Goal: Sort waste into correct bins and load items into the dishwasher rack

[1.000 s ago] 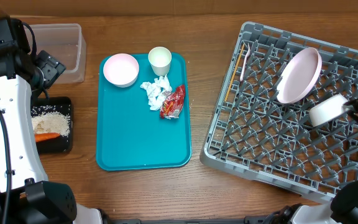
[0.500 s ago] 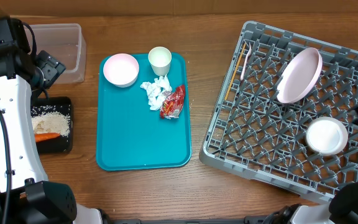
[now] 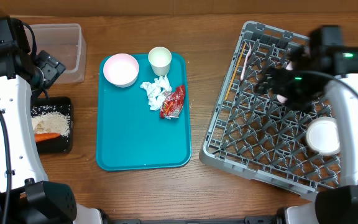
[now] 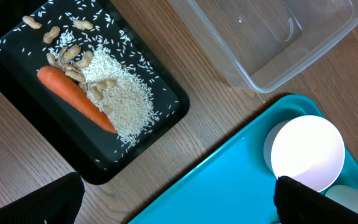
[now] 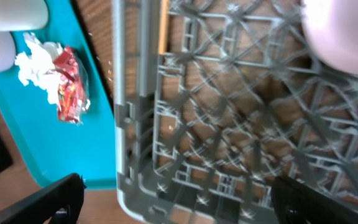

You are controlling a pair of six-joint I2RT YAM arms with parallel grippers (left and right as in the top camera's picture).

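The grey dishwasher rack (image 3: pixel 253 146) fills the right side. A white bowl (image 3: pixel 323 136) lies in its front right part. My right gripper (image 3: pixel 269 83) hangs open and empty over the rack's left half (image 5: pixel 229 124), blurred, and its arm hides most of the pink plate (image 5: pixel 347 31). On the teal tray (image 3: pixel 143 149) sit a white bowl (image 3: pixel 120 69), a white cup (image 3: pixel 160 60), crumpled tissue (image 3: pixel 155 92) and a red wrapper (image 3: pixel 173 101). My left gripper (image 3: pixel 48 67) is open between the clear tub (image 3: pixel 64 50) and the black tray (image 3: pixel 64 144), which holds a carrot (image 4: pixel 76 99), nuts and rice.
A thin pink utensil (image 3: pixel 243 59) and a wooden stick (image 3: pixel 231 81) lie along the rack's left wall. Bare wood shows between the teal tray and the rack, and along the table's front edge.
My right gripper opened and let the white bowl go into the rack, then swung up and left over the rack. The left arm stayed still.
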